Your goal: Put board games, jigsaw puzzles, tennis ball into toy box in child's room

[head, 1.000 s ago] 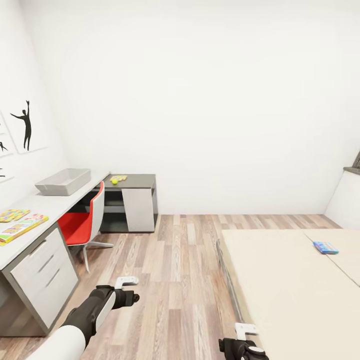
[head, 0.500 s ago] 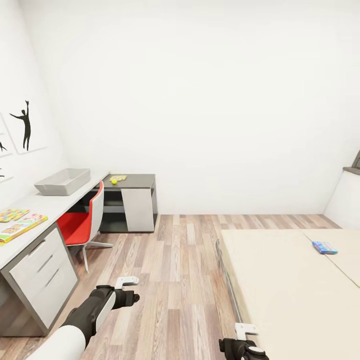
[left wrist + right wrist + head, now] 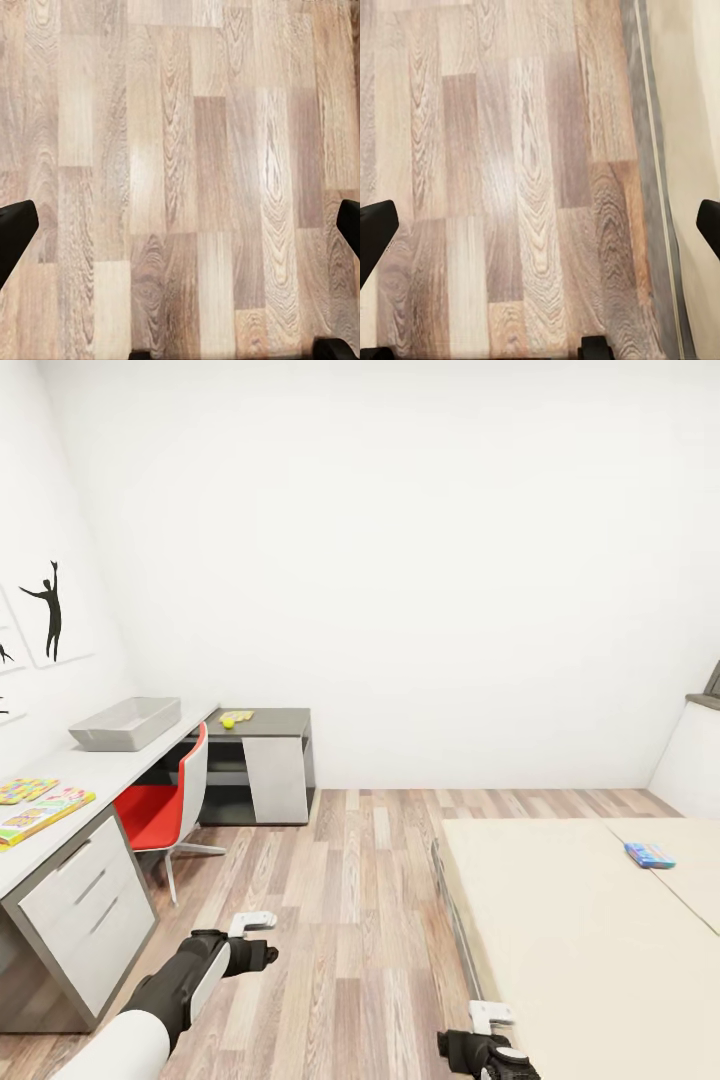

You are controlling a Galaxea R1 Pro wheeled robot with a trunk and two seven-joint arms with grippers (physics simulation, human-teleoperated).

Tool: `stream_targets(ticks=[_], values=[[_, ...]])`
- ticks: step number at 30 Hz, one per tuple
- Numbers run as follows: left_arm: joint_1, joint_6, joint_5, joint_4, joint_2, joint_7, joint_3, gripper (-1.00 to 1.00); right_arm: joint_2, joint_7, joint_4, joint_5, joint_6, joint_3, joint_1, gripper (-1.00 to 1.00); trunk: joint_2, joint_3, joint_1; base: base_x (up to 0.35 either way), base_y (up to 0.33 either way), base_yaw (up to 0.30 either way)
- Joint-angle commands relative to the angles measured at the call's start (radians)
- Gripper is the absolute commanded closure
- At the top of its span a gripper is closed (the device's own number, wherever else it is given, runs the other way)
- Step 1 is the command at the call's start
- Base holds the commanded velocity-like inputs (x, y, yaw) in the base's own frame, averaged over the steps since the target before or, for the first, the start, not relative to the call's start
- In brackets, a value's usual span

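almost nothing has changed over the last second: the head view has slid only a hair, which reads as a small turn of the camera and not a move of the things, so the robot looks to be pausing in the child's room before it picks a target. the left gripper (image 3: 255, 938) hangs low over the plank floor (image 3: 360, 900) at near left, and the right gripper (image 3: 487, 1032) sits at the near edge beside the bed (image 3: 580, 940); in the wrist views each pair of jaws stands spread wide over bare planks with nothing held. no toy has been collected yet, judging by how things lie. the toy box (image 3: 126, 723) rests on the long white table (image 3: 100, 770) along the left wall, with the tennis ball (image 3: 229, 723) further along on the dark desk (image 3: 270, 718) at the far end, just beside a small yellow flat thing too small to name. nearer on the table lie the bright jigsaw puzzles (image 3: 25, 790) and a colourful flat box (image 3: 40, 815), likely a board game. a blue board game (image 3: 650, 854) lies on the bed at far right, well apart from the box. a red chair (image 3: 165, 810) stands tucked at the table, which could crowd an approach there.
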Motion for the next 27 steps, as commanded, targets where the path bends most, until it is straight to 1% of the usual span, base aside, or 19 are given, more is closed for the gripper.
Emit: stream_targets(ticks=[1,2,4,5,6,7,9,11,13,15,16,17,18,19,21,22,24,25,27], values=[[-0.001,0.005,0.009,-0.002,0.002,0.001,-0.003,-1.00,0.002,-0.002,-0.004,-0.002,0.016,-0.004,-0.009,-1.00,-0.002,-0.002,0.001,0.000,0.000,0.000],[-0.001,0.006,0.009,-0.002,0.003,0.001,-0.002,-1.00,0.002,-0.002,-0.006,-0.002,0.032,-0.004,-0.020,-1.00,-0.002,-0.002,0.001,0.000,0.000,0.000],[-0.001,0.008,0.010,-0.003,0.006,-0.001,0.003,-1.00,0.007,-0.004,-0.013,-0.002,0.108,-0.005,-0.072,-1.00,-0.002,-0.002,0.001,0.000,0.000,0.000],[-0.001,0.009,0.010,-0.003,0.009,-0.002,0.005,-1.00,0.011,-0.009,-0.015,-0.002,0.172,-0.005,-0.110,-1.00,-0.002,-0.002,0.001,0.000,0.000,0.000],[-0.001,0.010,0.010,-0.003,0.010,-0.002,0.006,-1.00,0.012,-0.012,-0.015,-0.002,0.202,-0.005,-0.129,-1.00,-0.002,-0.002,0.001,0.000,0.000,0.000],[-0.001,0.011,0.010,-0.004,0.014,-0.003,0.008,-1.00,0.014,-0.023,-0.015,-0.003,0.254,-0.006,-0.162,-1.00,-0.002,-0.002,0.001,0.000,0.000,0.000],[-0.001,0.012,0.012,-0.004,0.024,-0.004,0.010,-1.00,0.017,-0.046,-0.016,-0.004,0.302,-0.007,-0.199,-1.00,-0.002,-0.002,0.001,0.000,0.000,0.000],[-0.001,0.015,0.014,-0.009,0.040,-0.006,0.011,-1.00,0.021,-0.074,-0.015,-0.010,0.329,-0.009,-0.229,-1.00,-0.002,-0.002,0.001,0.000,0.000,0.000],[-0.001,0.017,0.015,-0.018,0.052,-0.007,0.011,-1.00,0.023,-0.094,-0.013,-0.017,0.341,-0.009,-0.248,-1.00,-0.002,-0.002,0.001,0.000,0.000,0.000],[-0.001,0.028,0.017,-0.036,0.071,-0.012,0.011,-1.00,0.027,-0.125,-0.012,-0.026,0.353,-0.009,-0.278,-1.00,-0.002,-0.002,0.001,0.000,0.000,0.000],[-0.001,0.035,0.018,-0.042,0.078,-0.016,0.012,-1.00,0.028,-0.134,-0.011,-0.029,0.359,-0.009,-0.286,-1.00,-0.002,-0.002,0.001,0.000,0.000,0.000],[-0.001,0.059,0.018,-0.055,0.095,-0.029,0.013,-1.00,0.029,-0.151,-0.011,-0.032,0.378,-0.009,-0.299,-1.00,-0.002,-0.002,0.001,0.000,0.000,0.000],[-0.001,0.074,0.019,-0.062,0.105,-0.038,0.014,-1.00,0.029,-0.157,-0.010,-0.033,0.391,-0.009,-0.304,-1.00,-0.002,-0.002,0.001,0.000,0.000,0.000],[-0.001,0.111,0.020,-0.077,0.127,-0.065,0.022,-1.00,0.030,-0.166,-0.011,-0.035,0.423,-0.009,-0.312,-1.00,-0.002,-0.002,0.001,0.000,0.000,0.000],[-0.001,0.147,0.023,-0.092,0.151,-0.103,0.040,-1.00,0.031,-0.171,-0.012,-0.036,0.455,-0.009,-0.316,-1.00,-0.002,-0.002,0.001,0.000,0.000,0.000],[-0.001,0.177,0.025,-0.105,0.178,-0.151,0.069,-1.00,0.031,-0.175,-0.015,-0.037,0.482,-0.009,-0.319,-1.00,-0.002,-0.002,0.001,0.000,0.000,0.000],[-0.001,0.200,0.026,-0.114,0.203,-0.202,0.103,-1.00,0.031,-0.177,-0.017,-0.037,0.500,-0.009,-0.321,-1.00,-0.002,-0.002,0.001,0.000,0.000,0.000],[-0.001,0.216,0.025,-0.121,0.225,-0.249,0.137,-1.00,0.032,-0.178,-0.021,-0.037,0.512,-0.009,-0.322,-1.00,-0.002,-0.002,0.001,0.000,0.000,0.000],[-0.001,0.227,0.024,-0.127,0.248,-0.287,0.167,-1.00,0.032,-0.179,-0.030,-0.037,0.520,-0.009,-0.323,-1.00,-0.002,-0.002,0.001,0.000,0.000,0.000]])
